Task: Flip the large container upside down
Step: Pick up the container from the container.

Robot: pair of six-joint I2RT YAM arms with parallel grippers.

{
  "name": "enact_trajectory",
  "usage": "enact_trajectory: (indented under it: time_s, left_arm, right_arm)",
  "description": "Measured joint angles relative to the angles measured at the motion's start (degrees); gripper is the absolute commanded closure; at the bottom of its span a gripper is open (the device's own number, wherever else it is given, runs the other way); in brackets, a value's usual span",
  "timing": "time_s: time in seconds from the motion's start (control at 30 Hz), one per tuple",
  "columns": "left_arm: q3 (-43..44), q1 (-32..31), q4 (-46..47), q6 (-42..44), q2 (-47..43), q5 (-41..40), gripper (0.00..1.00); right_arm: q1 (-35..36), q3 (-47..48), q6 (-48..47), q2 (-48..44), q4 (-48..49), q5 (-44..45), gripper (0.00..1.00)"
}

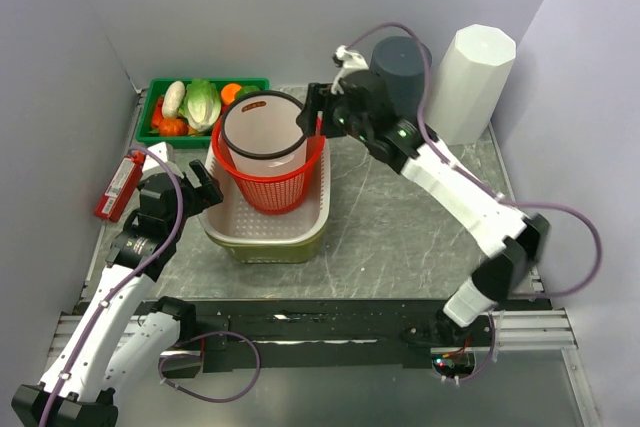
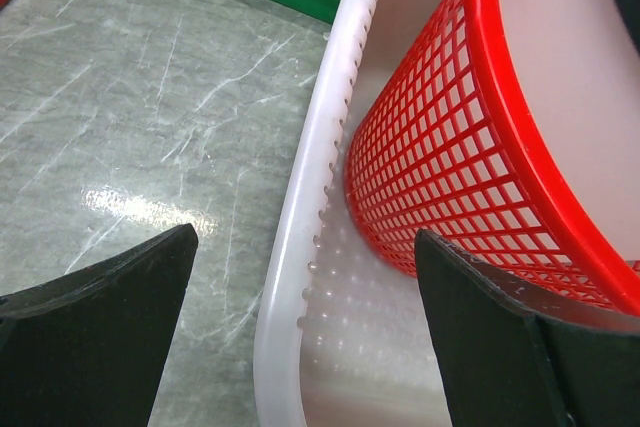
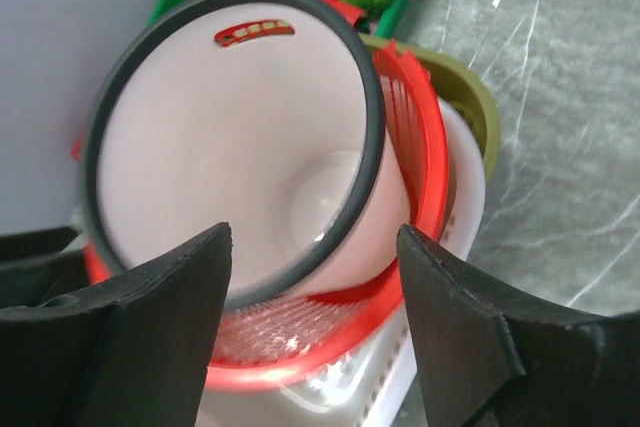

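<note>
A tall white bucket with a black rim (image 1: pixel 265 132) stands open end up in a red mesh basket (image 1: pixel 275 192). The basket sits in a white perforated tub (image 1: pixel 290 229) nested in an olive tub (image 1: pixel 270 251). My right gripper (image 1: pixel 310 112) is open at the bucket's right rim; in the right wrist view (image 3: pixel 312 237) its fingers frame the bucket (image 3: pixel 230 117) and basket (image 3: pixel 425 167). My left gripper (image 1: pixel 205 187) is open, straddling the white tub's left rim (image 2: pixel 300 247) beside the basket (image 2: pixel 450 167).
A green tray of vegetables (image 1: pixel 205 107) sits behind the tubs. A red flat object (image 1: pixel 120 185) lies at the left edge. A dark grey cylinder (image 1: pixel 400 67) and a tall white faceted container (image 1: pixel 478 82) stand at the back right.
</note>
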Motion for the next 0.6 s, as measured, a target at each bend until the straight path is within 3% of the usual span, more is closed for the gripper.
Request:
enact_trajectory:
  time_s: [0.3,0.6]
  left_arm:
    - [0.0,0.0,0.0,0.0,0.0,0.0,0.04]
    - [0.0,0.0,0.0,0.0,0.0,0.0,0.04]
  right_arm:
    - [2.3,-23.5,17.1,-16.8,15.8,-2.0,0.29]
    - [8.2,-27.9,34.9,-12.2,28.5,-4.1,0.26]
